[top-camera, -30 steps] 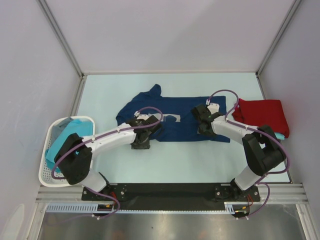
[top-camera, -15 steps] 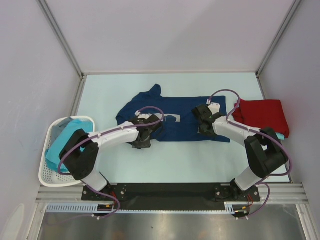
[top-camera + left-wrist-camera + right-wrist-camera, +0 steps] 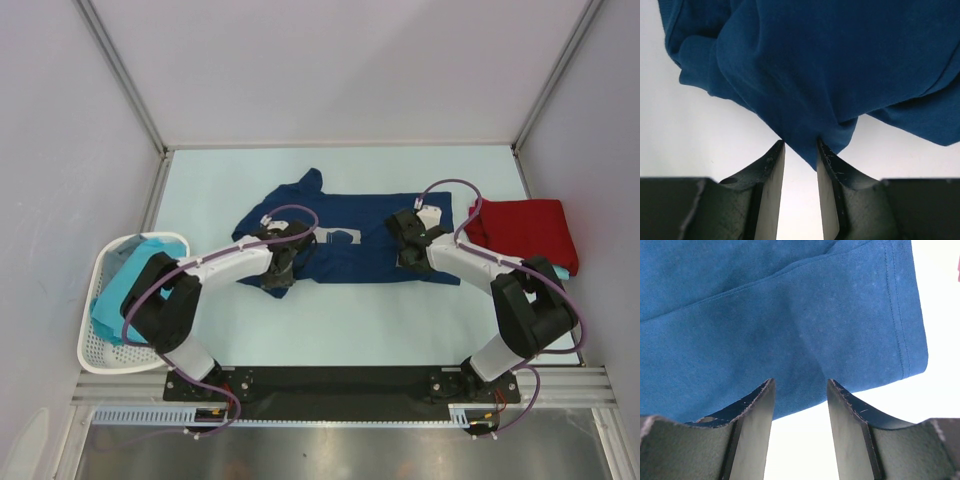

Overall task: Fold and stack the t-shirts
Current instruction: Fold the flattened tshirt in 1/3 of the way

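Left end effector (image 3: 801,150) and right end effector (image 3: 799,385) both stand with fingers apart at the near edge of the navy t-shirt (image 3: 365,260), which lies spread in the middle of the tabletop (image 3: 400,180).

At far left, the white basket (image 3: 140,238) holds a turquoise t-shirt (image 3: 135,270), not yet folded. The left end effector has a bunched point of navy cloth between its fingertips, not clamped; I judge it wants to pinch this corner. The right end effector straddles the straight hem near its corner. One hold, at the left end, seems meant for shifting that corner slightly. Beyond the shirt the tabletop is bare, so a fold away has room. At far right the folded red t-shirt (image 3: 525,230) lies near the hem, so sideways room is tight.
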`<state>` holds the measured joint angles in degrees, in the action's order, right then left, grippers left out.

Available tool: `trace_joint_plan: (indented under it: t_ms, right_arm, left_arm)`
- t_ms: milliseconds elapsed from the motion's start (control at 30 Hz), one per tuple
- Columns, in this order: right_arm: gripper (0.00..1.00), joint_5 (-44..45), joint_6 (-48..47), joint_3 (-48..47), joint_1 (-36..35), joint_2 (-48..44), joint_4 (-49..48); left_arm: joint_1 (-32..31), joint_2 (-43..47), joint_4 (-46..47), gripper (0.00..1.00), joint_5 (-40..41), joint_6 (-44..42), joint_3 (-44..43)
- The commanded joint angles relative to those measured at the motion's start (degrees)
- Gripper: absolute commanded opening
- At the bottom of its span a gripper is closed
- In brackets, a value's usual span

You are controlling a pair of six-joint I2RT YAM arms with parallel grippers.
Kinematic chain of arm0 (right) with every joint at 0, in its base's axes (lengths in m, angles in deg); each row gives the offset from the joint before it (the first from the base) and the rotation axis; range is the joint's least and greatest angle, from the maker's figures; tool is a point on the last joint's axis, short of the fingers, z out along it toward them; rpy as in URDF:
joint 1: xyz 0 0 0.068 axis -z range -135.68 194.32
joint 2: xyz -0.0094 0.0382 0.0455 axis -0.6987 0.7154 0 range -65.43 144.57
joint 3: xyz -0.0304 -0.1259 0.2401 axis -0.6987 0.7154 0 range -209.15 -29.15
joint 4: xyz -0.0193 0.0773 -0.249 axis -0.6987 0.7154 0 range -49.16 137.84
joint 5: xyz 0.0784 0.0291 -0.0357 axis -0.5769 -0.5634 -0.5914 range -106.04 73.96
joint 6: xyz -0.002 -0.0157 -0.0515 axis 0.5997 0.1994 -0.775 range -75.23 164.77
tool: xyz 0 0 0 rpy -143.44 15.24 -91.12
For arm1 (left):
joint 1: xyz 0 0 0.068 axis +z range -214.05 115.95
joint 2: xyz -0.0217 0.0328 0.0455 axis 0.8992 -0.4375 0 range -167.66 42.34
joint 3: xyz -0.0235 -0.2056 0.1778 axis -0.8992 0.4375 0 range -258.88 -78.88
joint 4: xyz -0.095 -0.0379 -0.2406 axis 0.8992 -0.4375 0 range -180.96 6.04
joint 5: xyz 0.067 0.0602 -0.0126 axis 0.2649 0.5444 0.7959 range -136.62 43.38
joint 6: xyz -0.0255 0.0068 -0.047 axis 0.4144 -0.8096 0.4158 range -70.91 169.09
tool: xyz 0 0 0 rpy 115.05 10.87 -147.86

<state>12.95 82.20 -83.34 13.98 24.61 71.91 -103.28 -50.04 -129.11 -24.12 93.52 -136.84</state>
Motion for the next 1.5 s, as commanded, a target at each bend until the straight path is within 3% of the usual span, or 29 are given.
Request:
trace_joint_plan:
  t_ms: [0, 100, 200, 367, 467, 500, 733, 900, 1267, 1467]
  right_arm:
    - [0.51, 0.8, -0.25, 0.58, 0.29, -2.15, -0.39]
    - [0.51, 0.71, -0.25, 0.93, 0.38, -2.41, -0.31]
    - [0.51, 0.8, -0.25, 1.2, 0.46, -2.59, -0.4]
    - [0.51, 0.54, -0.43, 1.2, 0.47, -2.59, -0.66]
    - [0.51, 0.36, -0.25, 1.2, 0.47, -2.24, -0.75]
    - [0.51, 0.28, -0.34, 1.2, 0.47, -2.15, -0.75]
    - [0.5, 0.01, -0.34, 1.37, 0.47, -2.32, -0.92]
    - [0.5, -0.08, -0.25, 1.72, 0.47, -2.85, -1.01]
    - [0.5, 0.1, -0.25, 2.86, 0.47, -4.87, -0.75]
    - [0.5, 0.1, -0.25, 2.95, 0.47, -5.14, -0.75]
  left_arm:
    - [0.37, -1.4, 2.17, 0.36, -0.26, -1.01, 0.03]
    - [0.64, -2.19, 2.61, 0.34, -0.79, -1.01, 0.56]
    - [0.73, -0.79, 2.34, 0.24, -0.71, -0.83, 0.47]
    - [0.73, 1.93, -0.03, 0.15, 1.31, -0.92, -1.28]
    - [0.73, 3.52, -1.78, 0.08, 2.72, -1.01, -2.6]
    - [0.73, 4.39, -2.14, 0.0, 3.07, -1.01, -3.21]
    - [1.69, 7.03, -4.78, 0.0, 5.53, -1.62, -5.85]
    - [6.08, 5.37, -4.69, 0.0, 5.8, -3.9, -9.1]
    - [13.99, -4.91, -3.55, 0.0, 5.45, -6.98, -16.31]
    - [16.72, -13.08, -4.68, 0.0, 5.1, -7.51, -24.56]
